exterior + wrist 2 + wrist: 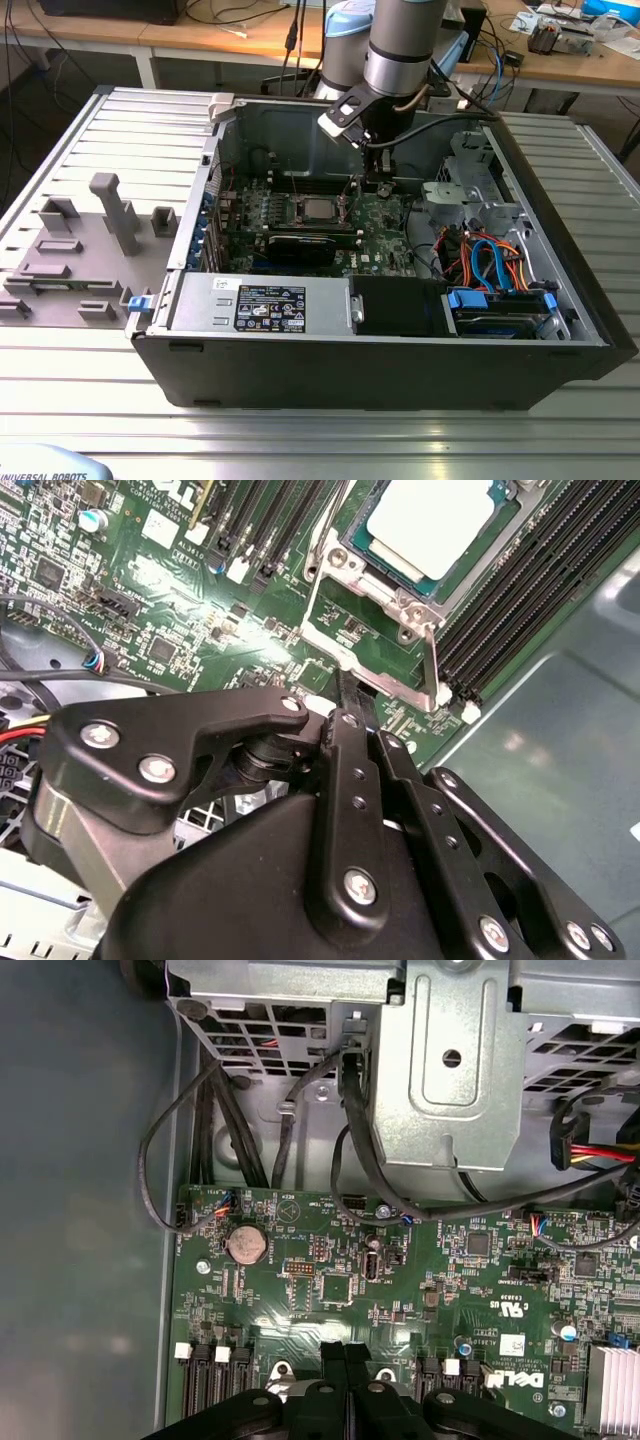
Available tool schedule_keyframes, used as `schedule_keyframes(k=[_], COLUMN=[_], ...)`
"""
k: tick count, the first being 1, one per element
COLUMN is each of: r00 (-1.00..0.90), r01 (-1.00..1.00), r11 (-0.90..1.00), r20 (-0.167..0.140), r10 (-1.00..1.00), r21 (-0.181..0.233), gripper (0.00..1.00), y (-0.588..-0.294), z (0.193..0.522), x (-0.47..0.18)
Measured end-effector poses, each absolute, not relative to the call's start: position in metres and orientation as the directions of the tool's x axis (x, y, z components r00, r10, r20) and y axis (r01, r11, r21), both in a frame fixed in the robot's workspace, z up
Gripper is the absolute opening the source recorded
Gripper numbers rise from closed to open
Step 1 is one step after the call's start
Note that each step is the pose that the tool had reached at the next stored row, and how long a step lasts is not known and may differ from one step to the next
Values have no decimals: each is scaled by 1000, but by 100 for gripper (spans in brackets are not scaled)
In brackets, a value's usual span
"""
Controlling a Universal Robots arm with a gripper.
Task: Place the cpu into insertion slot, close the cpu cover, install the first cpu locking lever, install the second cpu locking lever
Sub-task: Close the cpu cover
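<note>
Second wrist view: the cpu (pixel 430 520), a flat square with a plain pale silver-grey top, lies seated in the insertion slot (pixel 398 598), which frames it in silvery metal on the green motherboard (pixel 190 630). The gripper (pixel 347 685) hovers just beside the slot, its black fingers pressed together on nothing. In the exterior view it hangs inside the open computer case (pixel 300 370).

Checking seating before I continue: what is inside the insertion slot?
The cpu lies in the insertion slot, its silver top exposed. The slot's contacts beneath it are covered, so full seating cannot be confirmed.
</note>
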State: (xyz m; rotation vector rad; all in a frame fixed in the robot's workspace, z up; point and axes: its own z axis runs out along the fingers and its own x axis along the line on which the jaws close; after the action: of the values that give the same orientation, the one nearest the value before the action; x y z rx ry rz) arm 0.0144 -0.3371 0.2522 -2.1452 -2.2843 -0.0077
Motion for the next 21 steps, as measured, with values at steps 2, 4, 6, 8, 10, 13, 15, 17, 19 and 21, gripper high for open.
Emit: schedule_keyframes(k=[2, 4, 6, 8, 10, 13, 15, 17, 19, 21], r00=[-63, -63, -63, -63, -63, -63, -63, -63, -63, -63], r01=[998, 998, 998, 998, 998, 998, 998, 998, 998, 998], r11=[63, 63, 63, 63, 63, 63, 63, 63, 63, 63], r20=[9, 9, 9, 9, 9, 9, 9, 9, 9, 9], r10=[998, 998, 998, 998, 998, 998, 998, 998, 998, 998], r21=[-2, -2, -2, -2, -2, -2, -2, -2, -2, -2], gripper=[11, 11, 11, 11, 11, 11, 11, 11, 11, 11], y=[-337, -337, -337, -337, -337, -337, -337, -337, -337, -337], z=[252, 252, 252, 252, 252, 252, 252, 252, 252, 252], x=[14, 13, 12, 12, 12, 11, 11, 11, 9, 7])
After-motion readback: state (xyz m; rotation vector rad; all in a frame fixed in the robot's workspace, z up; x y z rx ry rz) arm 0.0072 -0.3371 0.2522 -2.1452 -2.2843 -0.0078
